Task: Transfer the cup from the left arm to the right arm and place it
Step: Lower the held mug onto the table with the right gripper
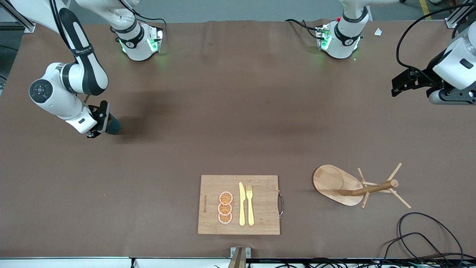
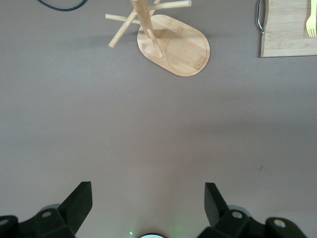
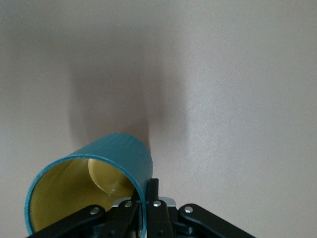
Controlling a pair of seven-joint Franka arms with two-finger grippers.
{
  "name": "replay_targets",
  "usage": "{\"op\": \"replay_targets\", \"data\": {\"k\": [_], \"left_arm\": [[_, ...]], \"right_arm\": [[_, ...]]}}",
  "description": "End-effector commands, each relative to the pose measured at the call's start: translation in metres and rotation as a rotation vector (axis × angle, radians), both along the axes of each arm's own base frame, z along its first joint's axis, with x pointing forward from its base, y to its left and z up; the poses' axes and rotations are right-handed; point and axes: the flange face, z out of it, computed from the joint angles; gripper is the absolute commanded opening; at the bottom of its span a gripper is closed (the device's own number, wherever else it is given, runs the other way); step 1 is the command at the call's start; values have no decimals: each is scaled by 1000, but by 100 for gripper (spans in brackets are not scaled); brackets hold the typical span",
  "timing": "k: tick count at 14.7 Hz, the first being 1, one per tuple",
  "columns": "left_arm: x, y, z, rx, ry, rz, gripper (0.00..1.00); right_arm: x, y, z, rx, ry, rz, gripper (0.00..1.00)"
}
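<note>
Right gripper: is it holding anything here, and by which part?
Yes. The right gripper is shut on the cup, pinching its rim wall. The left gripper is open and empty.

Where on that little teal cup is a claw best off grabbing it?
By the rim wall, coming from the open mouth: one finger inside, one outside. The cup has a thin wall and a wide opening, and the right claw is shut on it exactly that way. The left claw waits open.
</note>
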Motion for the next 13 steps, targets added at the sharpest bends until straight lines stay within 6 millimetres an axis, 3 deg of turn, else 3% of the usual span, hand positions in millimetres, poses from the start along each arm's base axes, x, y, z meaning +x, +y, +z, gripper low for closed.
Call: {"op": "replay_targets", "data": {"k": [1,3,4,5,7,13], "left_arm": [[-1,2,5,-11,-12,-11,100],[-1,2,4,-6,-11,-8,100],[-2,2,5,-6,-11,-8,100],[-2,2,7,-4,-14,-7,100],[-2,2,10,-5,-18,-9,100],[-1,5,10,-1,-19,-27,100]], "right_arm": [[3,2,-3,28,-8,9,0],[2,2,-6,38,-4,-2,1],[2,2,-6,46,-5,-15,9],[2,1,-9,64,-2,-43,28],[3,-1,-10,81,-15,-28,98],[5,0,-7,120,-16,34,100]]}}
